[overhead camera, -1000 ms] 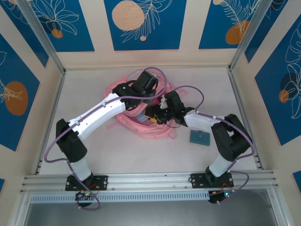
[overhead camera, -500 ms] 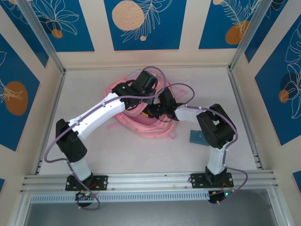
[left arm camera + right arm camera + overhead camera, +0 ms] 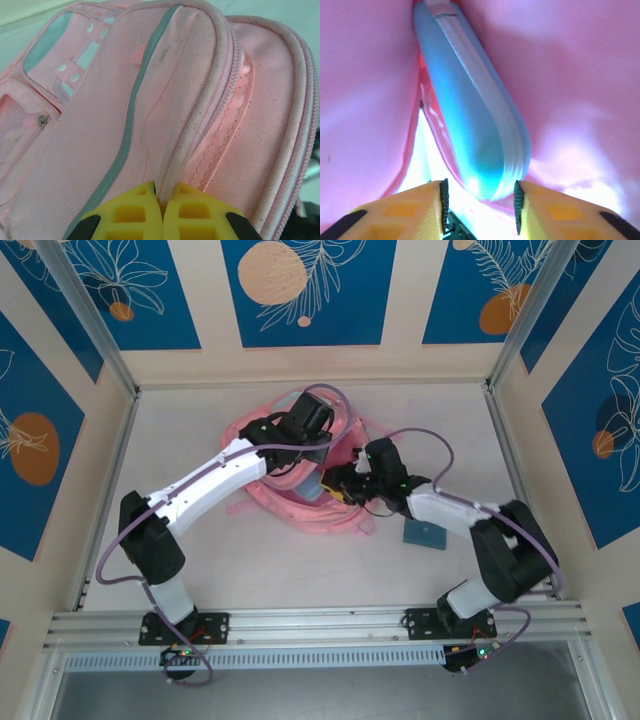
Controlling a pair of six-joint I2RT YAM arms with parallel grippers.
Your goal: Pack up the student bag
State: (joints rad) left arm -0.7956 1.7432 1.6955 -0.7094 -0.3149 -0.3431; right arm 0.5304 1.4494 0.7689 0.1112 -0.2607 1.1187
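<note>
1. The left pincer [image 3: 164,194] is together. Its yellow tips pinch the padded rim of the bag's flap and hold the mouth up and open.
2. The bag [image 3: 300,512], soft and pink, lies near the middle of the table, under the wrists of both arms.
3. The right pincer [image 3: 480,192] is inside the bag's mouth, with pink cloth on both sides. The rounded end of a pale blue pouch [image 3: 475,115] lies just beyond its open, empty pads.
4. The step in hand looks like putting the pouch into the bag. The pouch is already released. The right pincer, already backing out, needs to come straight out without dragging the pouch or snagging the lining, while the left one holds the flap raised.
5. A teal case [image 3: 425,532] lies flat on the table just right of the bag. It is probably the next thing to pack.
6. The table [image 3: 180,430] is pale, smooth and matte, with a metal rail [image 3: 320,625] along its near edge. Cream walls stand on three sides, with blue panels [image 3: 300,290] showing orange discs and white leaf outlines.
</note>
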